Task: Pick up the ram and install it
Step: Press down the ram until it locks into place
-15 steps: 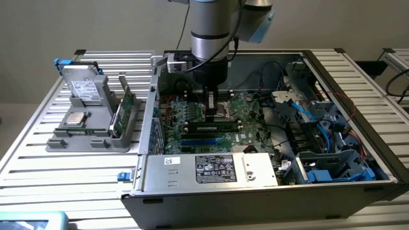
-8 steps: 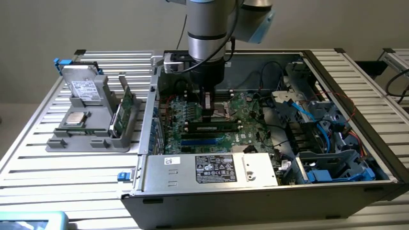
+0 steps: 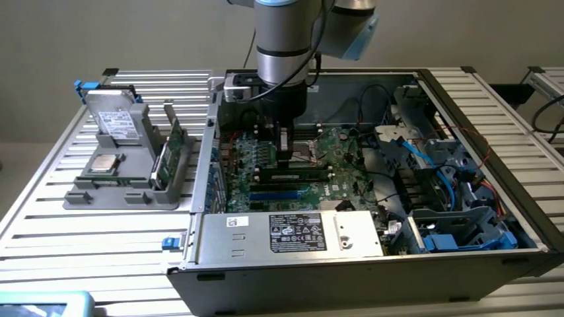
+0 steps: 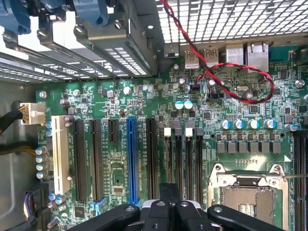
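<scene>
The ram [image 3: 295, 177], a long narrow stick with dark chips, lies along a black motherboard slot inside the open computer case [image 3: 493, 172]. My gripper [image 3: 284, 157] hangs straight above it, a short way over the board. In the wrist view the fingers [image 4: 156, 211] press together over the row of black memory slots [image 4: 184, 159], with nothing visible between them. The gripper [image 4: 170, 193] is shut. Beside the slots sits the open processor socket [image 4: 248, 192].
A grey tray [image 3: 123, 191] at the exterior view's left holds upright green cards [image 3: 172, 148], a silver processor chip [image 3: 105, 163] and a drive [image 3: 115, 122]. Cables and blue brackets [image 3: 440, 178] crowd the case's right side. A red-black wire [image 4: 226, 77] loops over the board.
</scene>
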### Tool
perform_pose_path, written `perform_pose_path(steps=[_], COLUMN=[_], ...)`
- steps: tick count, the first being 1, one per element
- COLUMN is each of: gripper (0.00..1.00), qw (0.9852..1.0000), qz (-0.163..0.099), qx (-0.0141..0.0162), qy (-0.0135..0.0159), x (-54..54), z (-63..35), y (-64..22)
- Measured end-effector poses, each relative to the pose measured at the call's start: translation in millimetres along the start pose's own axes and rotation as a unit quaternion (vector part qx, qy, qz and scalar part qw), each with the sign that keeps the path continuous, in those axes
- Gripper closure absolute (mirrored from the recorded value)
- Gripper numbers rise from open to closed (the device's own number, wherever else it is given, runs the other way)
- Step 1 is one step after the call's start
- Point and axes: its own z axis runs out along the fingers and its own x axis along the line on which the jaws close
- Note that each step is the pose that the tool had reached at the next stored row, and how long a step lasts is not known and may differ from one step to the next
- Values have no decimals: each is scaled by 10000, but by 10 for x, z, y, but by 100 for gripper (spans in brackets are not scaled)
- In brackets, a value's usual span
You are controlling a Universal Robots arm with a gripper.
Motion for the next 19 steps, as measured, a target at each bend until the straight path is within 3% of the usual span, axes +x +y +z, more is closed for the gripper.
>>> perform_pose_path(steps=[19], gripper=[89], qw=[10000], qz=[0], qx=[-1], qy=[-18], x=[3], z=[62], y=[20])
